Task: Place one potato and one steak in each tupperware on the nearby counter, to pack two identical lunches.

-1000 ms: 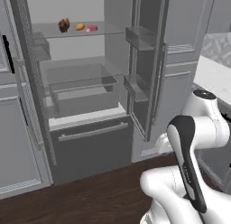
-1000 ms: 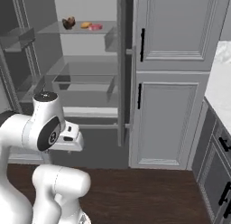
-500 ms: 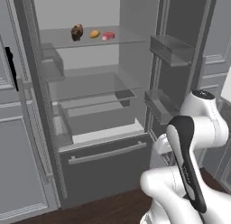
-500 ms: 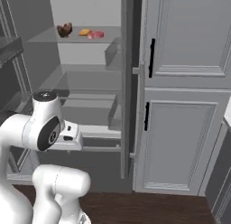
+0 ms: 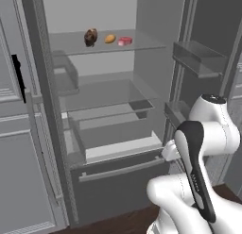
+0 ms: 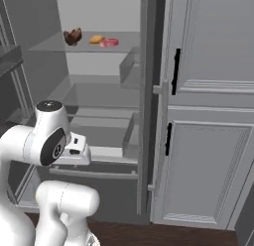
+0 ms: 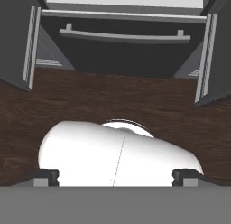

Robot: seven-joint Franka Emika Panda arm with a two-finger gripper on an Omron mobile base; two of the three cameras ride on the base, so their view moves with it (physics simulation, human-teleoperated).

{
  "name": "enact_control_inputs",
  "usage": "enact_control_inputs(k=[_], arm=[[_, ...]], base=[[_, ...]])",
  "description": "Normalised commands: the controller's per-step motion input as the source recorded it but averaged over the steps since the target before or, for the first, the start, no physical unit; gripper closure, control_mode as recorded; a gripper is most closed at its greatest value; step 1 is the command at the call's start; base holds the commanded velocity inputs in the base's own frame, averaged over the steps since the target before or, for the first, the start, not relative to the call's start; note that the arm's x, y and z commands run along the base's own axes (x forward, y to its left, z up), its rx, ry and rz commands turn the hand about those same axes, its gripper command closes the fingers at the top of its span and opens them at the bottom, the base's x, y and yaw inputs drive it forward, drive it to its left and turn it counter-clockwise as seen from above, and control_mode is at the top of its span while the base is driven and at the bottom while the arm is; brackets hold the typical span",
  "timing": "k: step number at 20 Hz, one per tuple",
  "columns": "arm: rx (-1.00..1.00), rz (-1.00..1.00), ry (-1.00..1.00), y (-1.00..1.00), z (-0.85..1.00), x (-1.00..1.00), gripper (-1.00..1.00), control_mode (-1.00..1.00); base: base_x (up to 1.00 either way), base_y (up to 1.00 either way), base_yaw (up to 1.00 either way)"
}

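Open fridge [image 5: 118, 110] ahead: on its top glass shelf [image 5: 142, 43] lie the dark brown steak [image 5: 90, 37], a potato [image 5: 109, 38] just beside it, then the red-pink steak [image 5: 125, 41]. Below, the fingers [image 7: 116, 175] stand wide apart, empty, above dark wood floor [image 7: 113, 101].

This is a home kitchen, rendered rather than filmed. An open fridge [image 5: 108, 115] stands ahead with both doors swung wide, glass shelves inside, door bins [image 5: 196, 56] at 2 o'clock in the left base view, and a pull-out freezer drawer [image 5: 118, 181] with a bar handle at the bottom. Food sits on the top shelf [image 5: 104, 46]: a dark brown steak [image 5: 90, 37], an orange potato [image 5: 109, 38] and a red-pink steak [image 5: 125, 41] in a row. Grey panelled cabinets [image 6: 208, 116] with black handles [image 6: 175, 71] flank the fridge at 3 o'clock in the right base view. The floor [image 7: 113, 101] is dark wood planking.
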Motion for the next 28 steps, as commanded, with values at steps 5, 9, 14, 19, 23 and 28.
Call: enact_control_inputs(k=[5,9,14,19,23,28], arm=[[0.0,0.0,0.0,0.0,0.0,0.0,-1.0,1.0],[0.0,0.0,0.0,0.0,0.0,0.0,-1.0,1.0],[0.0,0.0,0.0,0.0,0.0,0.0,-1.0,1.0],[0.0,0.0,0.0,0.0,0.0,0.0,-1.0,1.0],[0.0,0.0,0.0,0.0,0.0,0.0,-1.0,1.0],[-0.05,0.02,-0.18,0.11,0.23,-0.01,-1.0,-1.0]], base=[[0.66,0.16,0.02],[0.64,0.17,0.0],[0.65,0.13,0.0],[0.37,0.17,0.0],[0.0,0.0,0.0],[0.0,0.01,0.0]])
